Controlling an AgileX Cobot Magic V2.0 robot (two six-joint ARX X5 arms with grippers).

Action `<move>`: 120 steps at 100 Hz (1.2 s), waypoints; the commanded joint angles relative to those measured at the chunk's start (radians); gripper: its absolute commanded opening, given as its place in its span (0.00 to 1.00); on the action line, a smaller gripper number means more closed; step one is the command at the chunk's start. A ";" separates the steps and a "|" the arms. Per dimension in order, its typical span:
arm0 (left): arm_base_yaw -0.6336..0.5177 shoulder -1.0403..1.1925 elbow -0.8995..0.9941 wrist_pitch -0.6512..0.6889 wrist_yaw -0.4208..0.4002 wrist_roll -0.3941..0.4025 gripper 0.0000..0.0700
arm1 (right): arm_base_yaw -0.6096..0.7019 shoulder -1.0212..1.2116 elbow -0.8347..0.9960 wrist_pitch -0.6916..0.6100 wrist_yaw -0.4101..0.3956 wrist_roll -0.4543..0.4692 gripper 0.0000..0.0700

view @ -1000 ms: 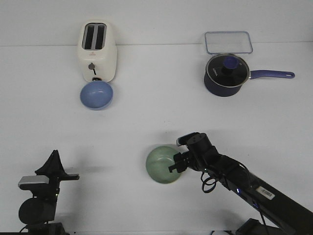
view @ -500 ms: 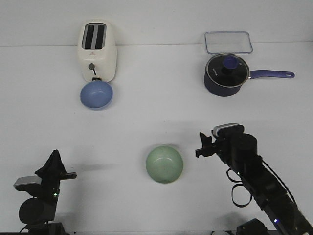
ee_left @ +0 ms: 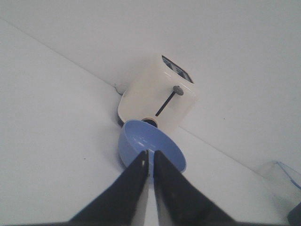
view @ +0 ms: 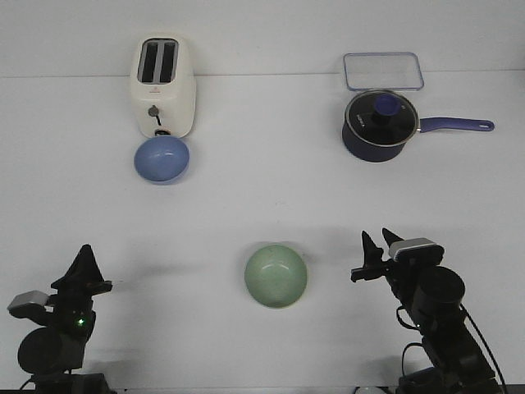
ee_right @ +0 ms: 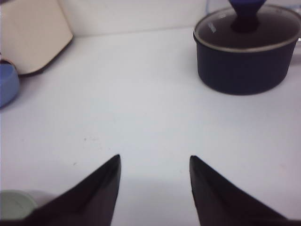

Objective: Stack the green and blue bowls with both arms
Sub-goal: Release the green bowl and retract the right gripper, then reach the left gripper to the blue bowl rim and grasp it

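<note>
Table [view: 262,205]: white, flat, carrying 5 items and 2 arms.

Item 1, green bowl [view: 276,276]: upright on the table at the near centre, between the 2 arms, touching neither. A sliver of its rim [ee_right: 16,204] shows in the right wrist view.

Item 2, blue bowl [view: 162,159]: upright at the far left, directly in front of the toaster [view: 164,86] and touching or just short of it. It is well apart from the green bowl. In the left wrist view the blue bowl [ee_left: 150,146] sits straight ahead of the fingertips.

Item 3, toaster: cream, 2 slots, lever facing the robot.

Item 4, saucepan [view: 381,125]: dark blue, glass lid on, long handle pointing right, far right.

Item 5, clear container [view: 383,71]: just behind the saucepan.

Left gripper [view: 83,267]: near left corner, fingers [ee_left: 136,176] pressed nearly together, only a thin slit between them, holding nothing.

Right gripper [view: 373,256]: near right, beside the green bowl but clear of it, fingers [ee_right: 101,188] spread wide, holding nothing.
</note>
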 commanded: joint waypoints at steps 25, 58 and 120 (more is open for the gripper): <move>0.002 0.580 0.327 -0.063 0.034 0.135 0.07 | 0.003 0.014 0.002 0.010 -0.001 -0.017 0.41; 0.001 1.178 0.664 -0.062 0.117 0.175 0.83 | 0.003 0.014 0.002 0.008 -0.003 -0.023 0.41; -0.040 1.692 1.049 -0.090 0.206 0.177 0.02 | 0.003 0.014 0.002 -0.039 -0.002 -0.043 0.41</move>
